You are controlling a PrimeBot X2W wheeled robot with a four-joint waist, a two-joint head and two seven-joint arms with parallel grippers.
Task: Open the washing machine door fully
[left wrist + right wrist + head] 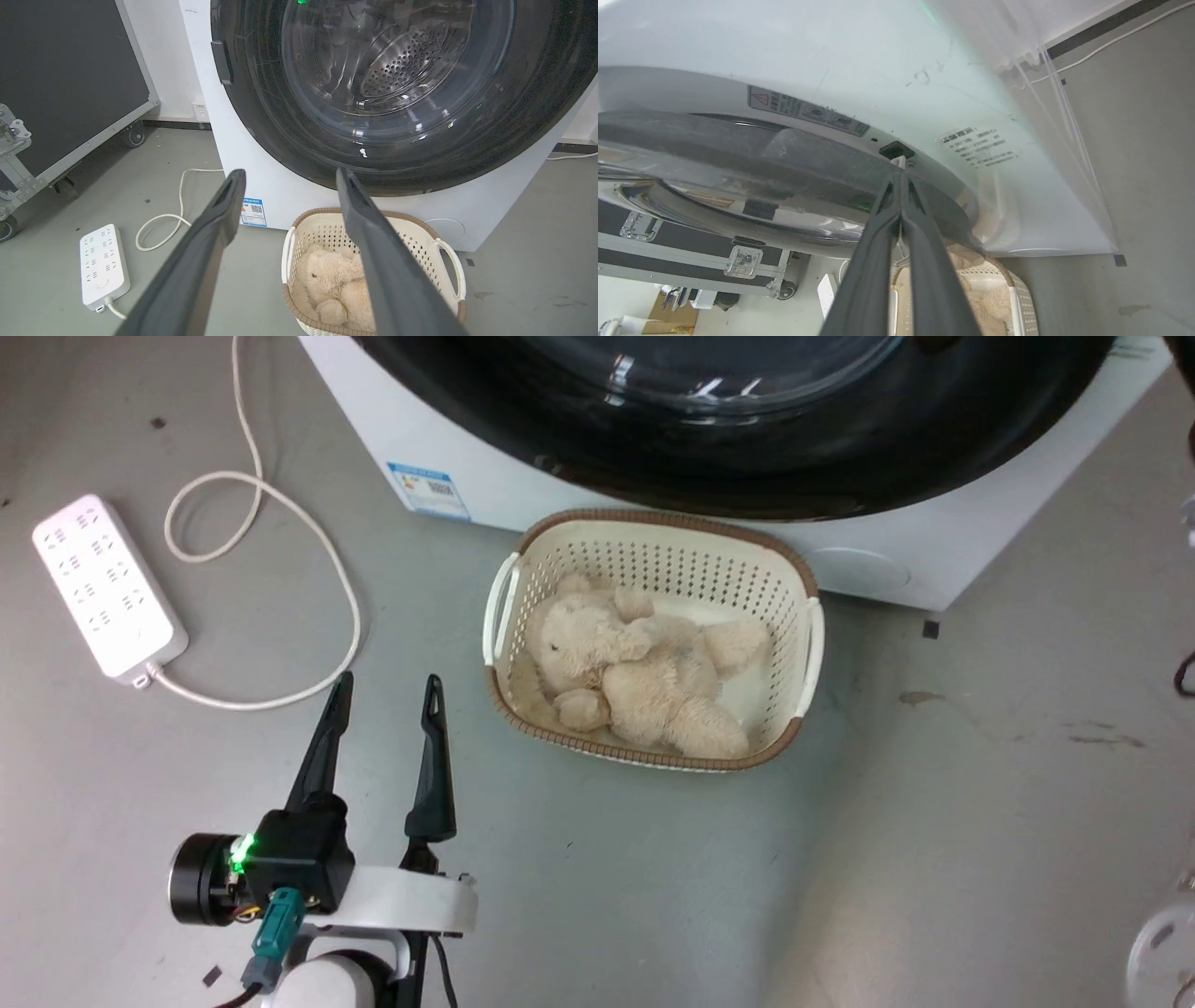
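Observation:
The washing machine door [747, 467] is a glossy black disc with a clear glass bowl, spanning the top of the head view. Through its glass [397, 70] the left wrist view shows the steel drum. My left gripper [386, 693] hangs open over the floor, in front of the machine and left of the basket, holding nothing. My right gripper [901, 173] is shut, its fingers pressed together. Its tips sit at the door's dark rim [738, 154], just below a small black latch slot [896, 150] in the white machine front [831, 56].
A cream basket [803, 579] holding a beige plush bear [644, 672] stands on the floor right before the machine. A white power strip [103, 583] with a looping cable [308, 532] lies at the left. A black wheeled flight case [65, 84] stands further left.

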